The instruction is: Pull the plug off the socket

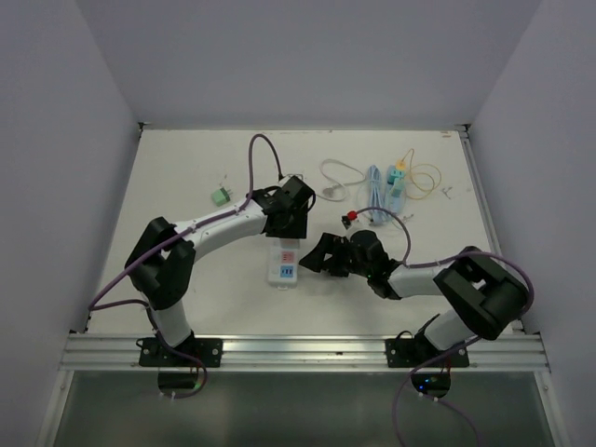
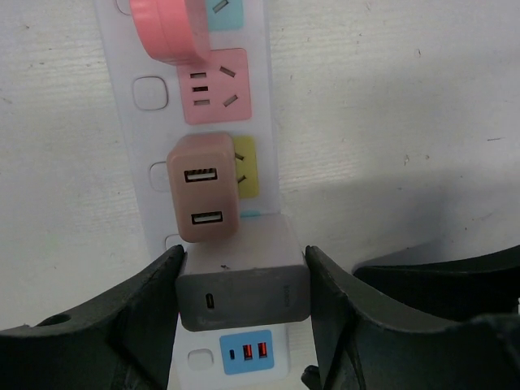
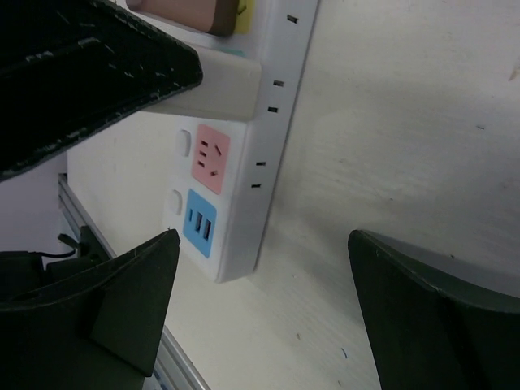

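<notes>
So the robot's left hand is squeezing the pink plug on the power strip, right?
Not quite. The left hand is squeezing the grey plug on the power strip, not the pink plug, which sits farther along the strip with nothing touching it. The left wrist view shows the fingers pressed on both sides of the grey plug.

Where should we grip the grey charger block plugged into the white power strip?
Pinch the grey rectangular charger block by its two flat side faces, coming straight down, fingers spanning the white plastic power strip crosswise. The tan USB adapter crowds its face along the strip; the crosswise faces are free and parallel, suiting a straight pull.
</notes>
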{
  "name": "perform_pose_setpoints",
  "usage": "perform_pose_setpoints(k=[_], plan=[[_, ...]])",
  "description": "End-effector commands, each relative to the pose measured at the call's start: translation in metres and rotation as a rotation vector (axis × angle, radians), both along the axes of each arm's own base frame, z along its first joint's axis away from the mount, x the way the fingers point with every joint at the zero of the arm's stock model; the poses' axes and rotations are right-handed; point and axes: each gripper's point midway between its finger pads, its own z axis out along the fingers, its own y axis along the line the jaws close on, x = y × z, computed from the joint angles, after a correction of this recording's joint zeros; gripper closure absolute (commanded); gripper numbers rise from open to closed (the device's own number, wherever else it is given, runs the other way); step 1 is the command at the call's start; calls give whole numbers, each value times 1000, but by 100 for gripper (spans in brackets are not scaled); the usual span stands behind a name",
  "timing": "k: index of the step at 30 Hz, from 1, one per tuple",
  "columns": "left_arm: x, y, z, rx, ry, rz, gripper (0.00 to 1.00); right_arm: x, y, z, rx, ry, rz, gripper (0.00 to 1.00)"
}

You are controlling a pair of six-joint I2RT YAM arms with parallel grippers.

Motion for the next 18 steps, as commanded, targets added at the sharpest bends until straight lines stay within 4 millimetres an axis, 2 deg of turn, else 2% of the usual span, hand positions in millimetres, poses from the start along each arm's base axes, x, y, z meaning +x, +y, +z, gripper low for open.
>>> perform_pose_setpoints(k=[1,12,18], plan=[[4,-25,32,-124,-37,-9,100,10,21,19,115,-18,14,12],[12,-30,73,-234,-121,35,100,4,37,-5,189,81,52,18],[18,-27,89,-281,-159,75,100,2,39,-7,205,89,63,20]])
